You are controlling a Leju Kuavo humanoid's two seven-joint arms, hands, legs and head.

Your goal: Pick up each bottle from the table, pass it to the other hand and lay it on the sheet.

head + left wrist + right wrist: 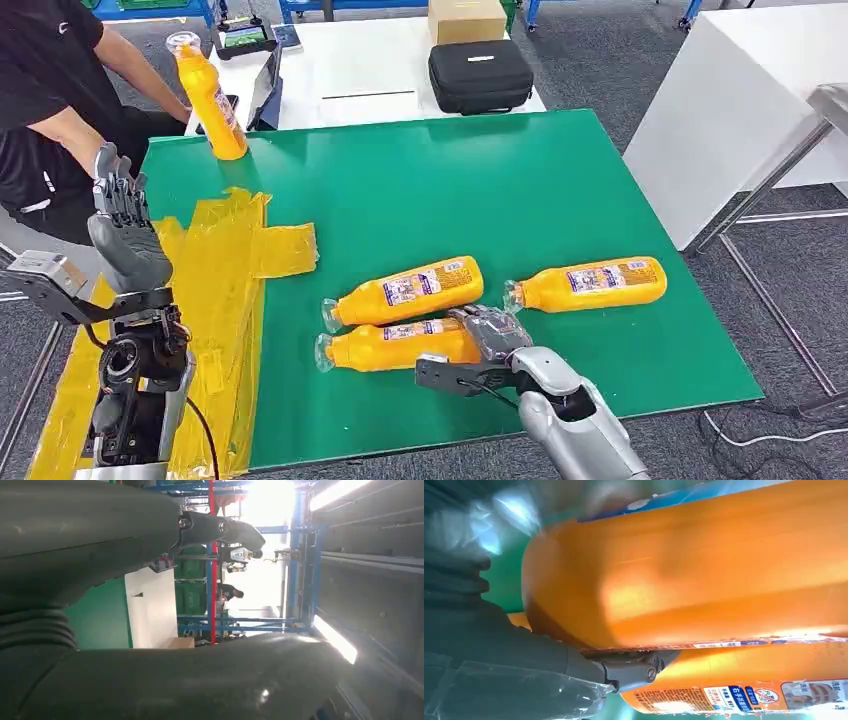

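Now nearest bottle [398, 347] on its side within right hand [492, 334].

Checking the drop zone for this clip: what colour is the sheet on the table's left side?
Yellow, a translucent crinkled sheet, best in the head view.

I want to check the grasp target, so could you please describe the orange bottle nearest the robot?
The nearest orange bottle lies on its side on the green table, clear cap pointing to the robot's left, label facing up. It looks like glossy plastic. A second bottle lies right beside it, and the right hand covers the nearest bottle's base end.
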